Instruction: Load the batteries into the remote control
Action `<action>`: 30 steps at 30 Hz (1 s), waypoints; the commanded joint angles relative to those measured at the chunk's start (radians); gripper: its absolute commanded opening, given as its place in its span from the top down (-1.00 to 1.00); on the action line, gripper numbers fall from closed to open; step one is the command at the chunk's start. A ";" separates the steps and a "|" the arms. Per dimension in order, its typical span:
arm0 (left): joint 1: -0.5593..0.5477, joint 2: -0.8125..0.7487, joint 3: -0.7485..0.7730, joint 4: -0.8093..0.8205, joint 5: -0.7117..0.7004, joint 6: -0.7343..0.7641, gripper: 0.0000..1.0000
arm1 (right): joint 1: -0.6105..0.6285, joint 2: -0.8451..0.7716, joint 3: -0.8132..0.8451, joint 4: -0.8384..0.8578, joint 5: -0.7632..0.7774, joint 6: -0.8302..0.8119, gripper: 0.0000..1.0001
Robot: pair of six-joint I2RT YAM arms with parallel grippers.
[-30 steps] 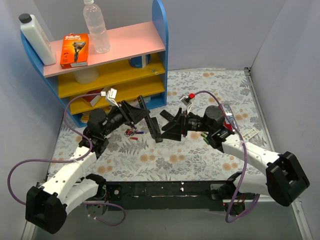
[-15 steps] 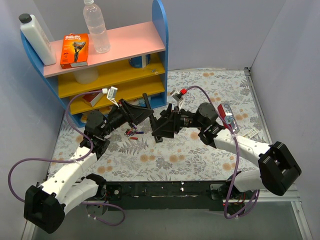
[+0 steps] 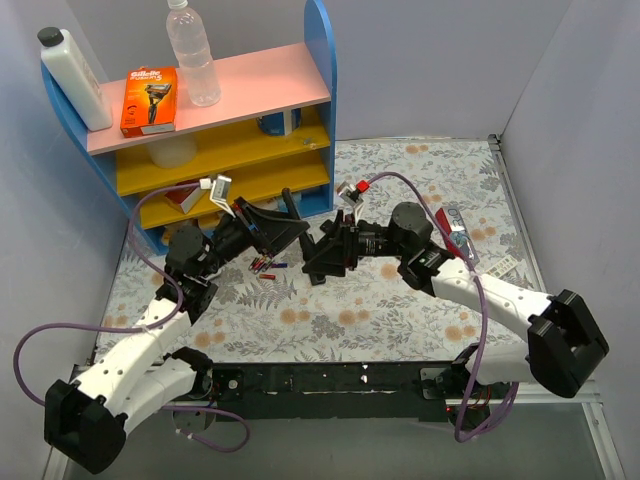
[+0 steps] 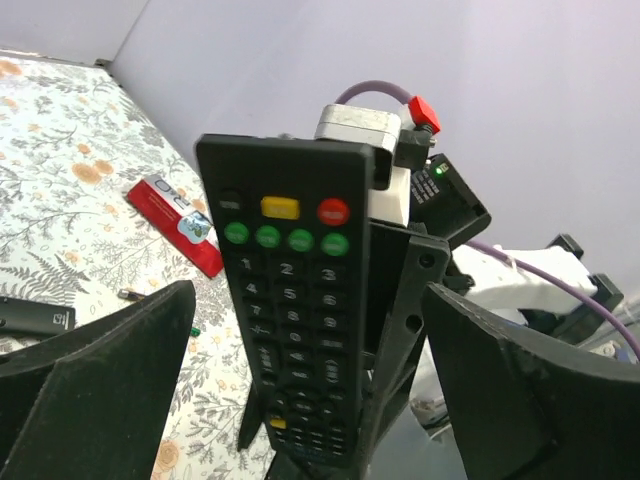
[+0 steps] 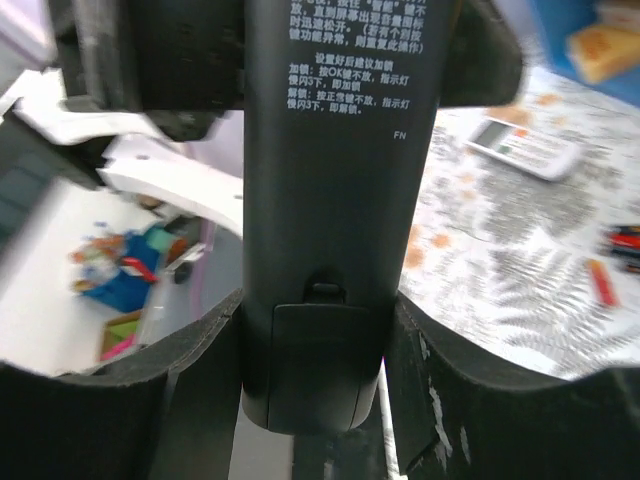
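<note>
Since a second back, my left end effector (image 3: 292,218) had spread wide, its fingers clear of the remote control (image 4: 285,250) between the two arms, while the right end effector (image 5: 318,330) had closed, pinching the remote's sides near its battery cover.

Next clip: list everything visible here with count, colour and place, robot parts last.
shelf unit: 1, blue, pink and yellow, far left
bottle: 1, white, black cap, top shelf
razor box: 1, orange, top shelf
water bottle: 1, clear, top shelf
remote control: 1, black, mid-air, centre
second remote: 1, white, on cloth, right side
small cells: few, red and blue, cloth, left of centre
left pincer: 1, black, open
right pincer: 1, black, shut on remote control
</note>
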 commanded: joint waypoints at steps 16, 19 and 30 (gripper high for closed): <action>-0.102 0.059 0.122 -0.354 -0.294 0.089 -0.96 | 0.162 -0.099 0.269 -0.903 0.850 -0.471 0.97; -0.116 0.122 0.134 -0.357 -0.331 0.055 -0.96 | 0.186 -0.088 0.281 -0.916 0.895 -0.471 0.97; -0.163 0.214 0.142 -0.352 -0.382 -0.005 -0.81 | 0.220 -0.059 0.290 -0.920 0.964 -0.464 0.97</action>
